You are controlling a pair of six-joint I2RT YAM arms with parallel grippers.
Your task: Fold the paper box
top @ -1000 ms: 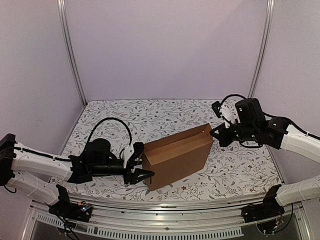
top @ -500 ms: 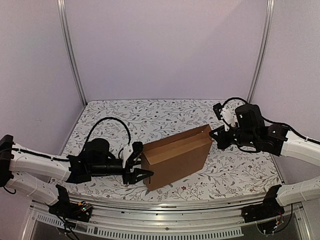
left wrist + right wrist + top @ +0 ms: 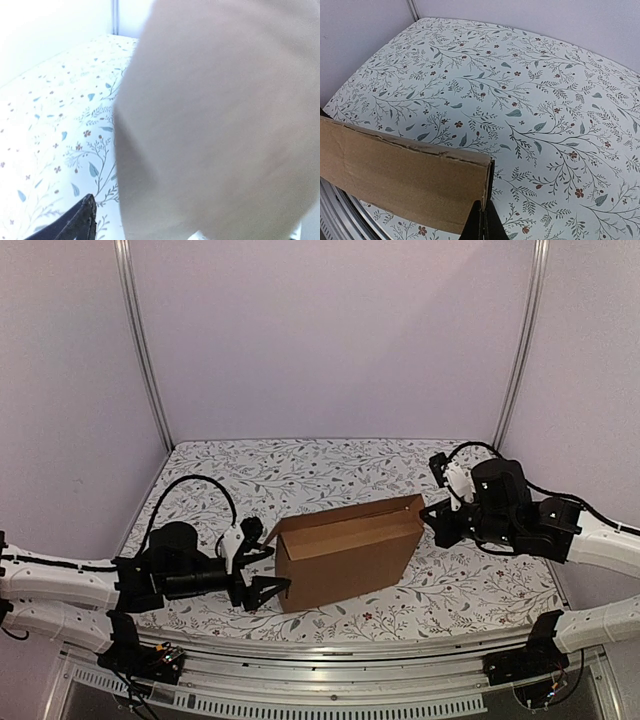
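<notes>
Pale lilac walls (image 3: 330, 340) and two metal posts (image 3: 142, 350) close in a table under a white floral tablecloth (image 3: 330, 465). From above, the plain brown cardboard paper box (image 3: 345, 555) stands at the middle of the frame as an open-topped carton, its long side running left to right and a small flap sticking out at its upper left corner. The black left gripper (image 3: 266, 560) lies level at the carton's left end with its jaws spread wide, gripping nothing; whether a finger touches the cardboard cannot be told. The black right gripper (image 3: 432, 512) has its jaws fully closed at the carton's upper right corner.

Left wrist view: the paper box (image 3: 220, 125) fills the centre and right as a brown blur, one dark fingertip (image 3: 80, 222) shows at lower left, and tablecloth (image 3: 55, 125) lies to the left.

Right wrist view: the closed right gripper (image 3: 481, 222) sits at bottom centre against the end of a cardboard wall (image 3: 405, 182) that crosses the lower left; whether it pinches the cardboard cannot be told. Tablecloth (image 3: 530, 100) covers the rest.
</notes>
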